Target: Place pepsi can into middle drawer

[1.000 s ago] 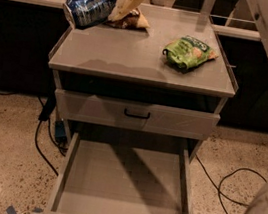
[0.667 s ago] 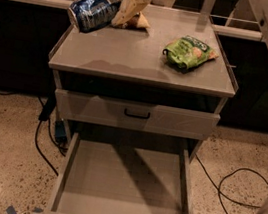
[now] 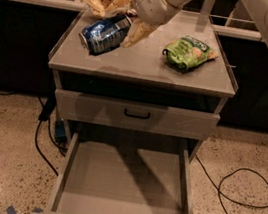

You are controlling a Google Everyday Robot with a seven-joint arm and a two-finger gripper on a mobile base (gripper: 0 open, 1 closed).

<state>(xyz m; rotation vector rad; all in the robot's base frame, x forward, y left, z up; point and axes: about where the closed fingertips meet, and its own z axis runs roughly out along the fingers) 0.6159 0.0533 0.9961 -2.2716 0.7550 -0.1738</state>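
- Nearest you: the middle drawer (image 3: 122, 183) stands pulled out, below the cabinet top (image 3: 145, 68) and forward of its front edge. Its grey floor is bare, with low walls left and right.
- A black cable (image 3: 242, 192) loops on the floor, below the cabinet top and off to its right, apart from the drawer.
- Directly under the cabinet top's front edge you have a closed drawer front (image 3: 182, 122) with a black handle (image 3: 137, 113). This is not your target.
- Over the left half of the cabinet top is the pepsi can (image 3: 102, 34), tipped on its side. Its long axis runs from the top's front left toward its back centre.
- The gripper (image 3: 125, 26) sits at the can's back-right end, over the middle of the cabinet top. Its fingers are drawn in on the can. One pale finger (image 3: 134, 34) shows along the can's right flank; the other shows at its far side. Read this as a hold on the can. You cannot tell whether the can is clear of the top.
- Key relation: the can sticks out front-left of the gripper. The drawer lies below and forward of the cabinet top.
- Judgement: your single arm (image 3: 158, 1) needs to travel forward past the front edge, then down. Watch the can's free end against the drawer's left wall.
- Right half of the cabinet top: the green snack bag (image 3: 189, 51), apart from the gripper.
- Back left of the cabinet top: the brown-and-yellow snack bag (image 3: 101, 1), just behind the can.
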